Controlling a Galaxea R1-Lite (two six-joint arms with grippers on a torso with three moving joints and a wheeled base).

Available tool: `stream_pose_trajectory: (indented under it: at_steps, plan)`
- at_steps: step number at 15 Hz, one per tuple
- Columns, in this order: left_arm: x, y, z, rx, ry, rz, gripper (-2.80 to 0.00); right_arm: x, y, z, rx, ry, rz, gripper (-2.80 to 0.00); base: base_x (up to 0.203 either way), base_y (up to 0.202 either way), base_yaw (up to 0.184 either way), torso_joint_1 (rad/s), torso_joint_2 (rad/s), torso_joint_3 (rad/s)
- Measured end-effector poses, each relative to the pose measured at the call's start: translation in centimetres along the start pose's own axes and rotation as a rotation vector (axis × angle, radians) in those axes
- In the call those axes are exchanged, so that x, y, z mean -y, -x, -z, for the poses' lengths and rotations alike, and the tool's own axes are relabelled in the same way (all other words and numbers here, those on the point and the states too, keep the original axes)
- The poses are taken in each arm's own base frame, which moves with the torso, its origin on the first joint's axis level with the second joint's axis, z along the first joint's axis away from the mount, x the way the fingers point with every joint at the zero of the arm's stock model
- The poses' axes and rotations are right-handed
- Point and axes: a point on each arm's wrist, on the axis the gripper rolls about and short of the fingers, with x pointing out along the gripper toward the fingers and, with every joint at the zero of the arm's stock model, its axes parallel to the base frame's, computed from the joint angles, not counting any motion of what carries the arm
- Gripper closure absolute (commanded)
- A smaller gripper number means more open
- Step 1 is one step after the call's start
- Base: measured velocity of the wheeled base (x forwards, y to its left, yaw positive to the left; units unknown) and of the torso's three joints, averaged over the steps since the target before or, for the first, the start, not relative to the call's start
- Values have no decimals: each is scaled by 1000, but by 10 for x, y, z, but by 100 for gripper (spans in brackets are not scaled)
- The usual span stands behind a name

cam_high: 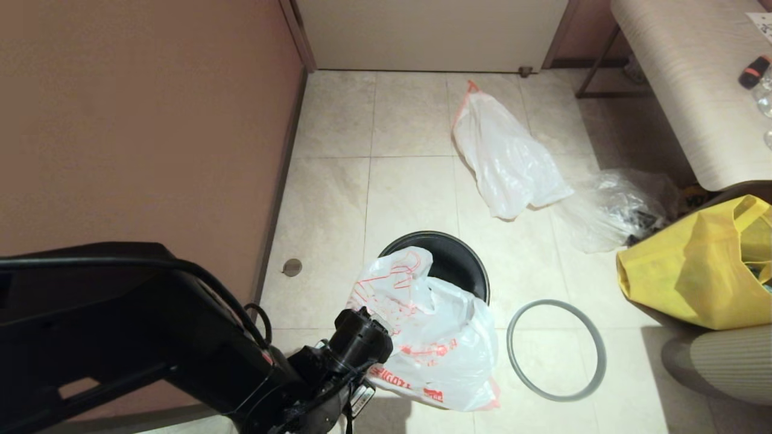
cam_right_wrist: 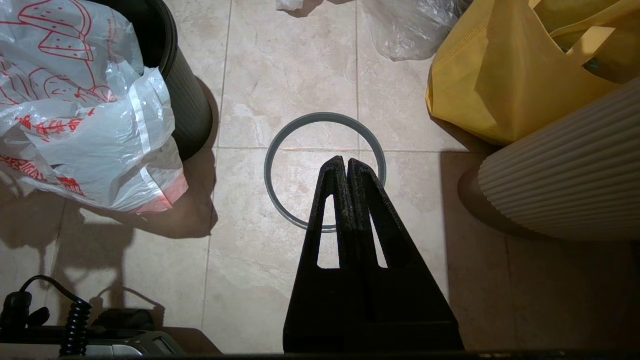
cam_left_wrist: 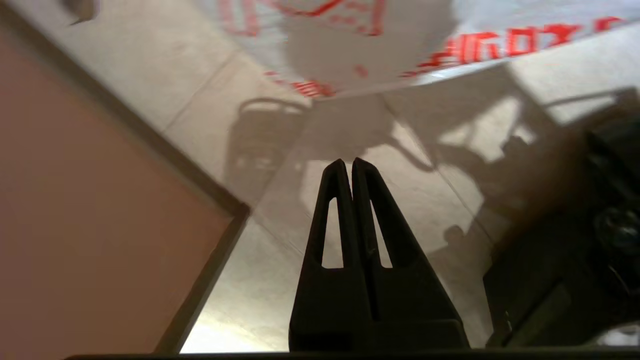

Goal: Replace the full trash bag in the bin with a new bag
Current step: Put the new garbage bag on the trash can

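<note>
New bag (cam_high: 431, 337) is draped over the near rim of the bin (cam_high: 458, 256), mostly hanging outside clear of the floor; only a flap reaches into the mouth. Not lining the bin yet. My read: it's parked there so the rim props the plastic up and gives an edge to pinch, easier than flat on tile.

Full bag (cam_high: 506, 160) is out of the bin, lying on the floor well apart toward the far door. Removal half looks done; it's far enough away not to foul the lining work.

Hoop (cam_high: 556, 349) lies flat on the floor just beside the bin, off the rim. It has to be off: bag edge goes over the rim first, hoop clamps it afterwards.

Left gripper (cam_left_wrist: 348, 167) is low, near the bag's lower printed edge, fingers clenched together, nothing between them. No contact with the bag that I can see. It needs to open before any grab.

Right gripper (cam_right_wrist: 344, 165) points toward the hoop, also clenched empty, looks idle.

Clear bag (cam_high: 609, 211) and yellow tote (cam_high: 693, 271) sit off to the right, not involved.

Risk: thin plastic may slide off the rim when tugged.
</note>
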Motion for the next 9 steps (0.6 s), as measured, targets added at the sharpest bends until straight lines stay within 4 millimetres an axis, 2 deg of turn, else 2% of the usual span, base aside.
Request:
stream_pose_trajectory:
  at_steps: [2,4,7,9]
  plan:
    - [-6,-19,-13,32,32,53,0,0,0,0,0,0,-1,0,0,0,0,0,0,0]
    - [-8,-27,-16,62,80,62,0,0,0,0,0,0,0,0,0,0,0,0,0,0]
    - [3,-5,-6,81,84,99,0,0,0,0,0,0,-1,0,0,0,0,0,0,0]
    - [9,5,-2,88,180,143,0,0,0,0,0,1,-1,0,0,0,0,0,0,0]
